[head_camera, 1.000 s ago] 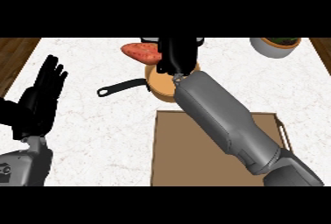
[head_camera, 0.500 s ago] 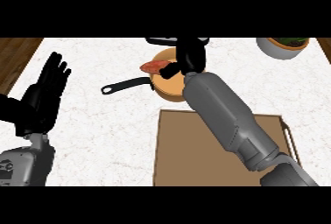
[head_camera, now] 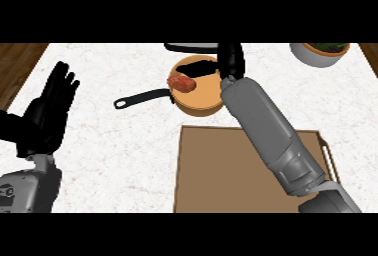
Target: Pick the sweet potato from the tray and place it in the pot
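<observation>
The reddish sweet potato (head_camera: pixel 179 83) lies inside the orange pot (head_camera: pixel 201 100), against its left rim. The pot's black handle (head_camera: pixel 142 99) points left. My right hand (head_camera: pixel 231 60) hovers over the pot's far side, fingers spread and open, a little apart from the sweet potato. Its forearm runs down across the brown tray (head_camera: pixel 221 175), which sits just in front of the pot. Part of the pot's inside is hidden by the hand and its shadow. My left hand (head_camera: pixel 46 116) rests open at the left edge, fingers up.
A white bowl with greenery (head_camera: pixel 320 53) stands at the far right of the white marble counter (head_camera: pixel 111 145). Dark wooden floor shows beyond the counter's left corner (head_camera: pixel 18 60).
The right hand carried the sweet potato rightward over the pot and let it go. The sweet potato now lies in the pot. The left hand stayed still.
</observation>
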Robot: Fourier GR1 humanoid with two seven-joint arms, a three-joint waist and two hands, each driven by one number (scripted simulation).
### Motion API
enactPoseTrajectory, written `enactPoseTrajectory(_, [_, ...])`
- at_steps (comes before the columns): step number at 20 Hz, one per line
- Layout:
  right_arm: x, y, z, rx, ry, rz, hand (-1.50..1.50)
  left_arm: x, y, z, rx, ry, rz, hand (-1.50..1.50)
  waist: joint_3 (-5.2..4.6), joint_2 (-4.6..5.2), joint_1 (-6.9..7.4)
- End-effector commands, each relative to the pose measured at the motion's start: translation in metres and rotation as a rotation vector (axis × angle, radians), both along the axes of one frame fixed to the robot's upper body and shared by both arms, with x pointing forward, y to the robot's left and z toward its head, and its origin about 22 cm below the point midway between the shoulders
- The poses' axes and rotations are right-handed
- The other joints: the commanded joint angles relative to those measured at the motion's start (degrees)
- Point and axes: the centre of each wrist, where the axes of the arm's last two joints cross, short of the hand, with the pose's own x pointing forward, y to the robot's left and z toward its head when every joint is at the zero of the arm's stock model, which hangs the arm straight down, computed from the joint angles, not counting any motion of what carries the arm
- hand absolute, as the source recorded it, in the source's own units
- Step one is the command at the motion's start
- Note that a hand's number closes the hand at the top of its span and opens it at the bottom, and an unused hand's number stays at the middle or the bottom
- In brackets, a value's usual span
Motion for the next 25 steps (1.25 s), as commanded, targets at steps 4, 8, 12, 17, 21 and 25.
enactPoseTrajectory(4, [0.006,-0.054,-0.021,0.165,-0.049,-0.005,-1.50,-0.009,0.001,-0.009,-0.009,0.013,0.027,0.00,-0.06,-0.61,-1.79])
enactPoseTrajectory(8, [0.009,-0.082,-0.013,0.196,-0.035,0.041,-1.50,-0.003,0.010,0.002,-0.019,0.004,0.037,0.00,-0.07,-0.77,-2.25])
enactPoseTrajectory(12, [0.001,-0.115,-0.015,0.211,-0.005,0.046,-1.50,-0.016,0.001,-0.005,-0.019,0.019,0.041,0.00,-0.07,-1.03,-2.55])
enactPoseTrajectory(17, [-0.007,-0.148,-0.002,0.184,-0.015,0.078,-1.50,-0.005,0.012,-0.003,-0.006,0.006,0.044,0.00,-0.09,-1.03,-2.81])
enactPoseTrajectory(21, [-0.013,-0.174,-0.004,0.173,-0.006,0.072,-1.50,-0.010,0.011,-0.014,-0.004,0.018,0.053,0.00,-0.09,-0.97,-2.66])
enactPoseTrajectory(25, [-0.013,-0.193,-0.006,0.176,0.006,0.081,-1.50,0.005,0.024,-0.001,-0.008,0.003,0.053,0.00,-0.09,-0.87,-2.62])
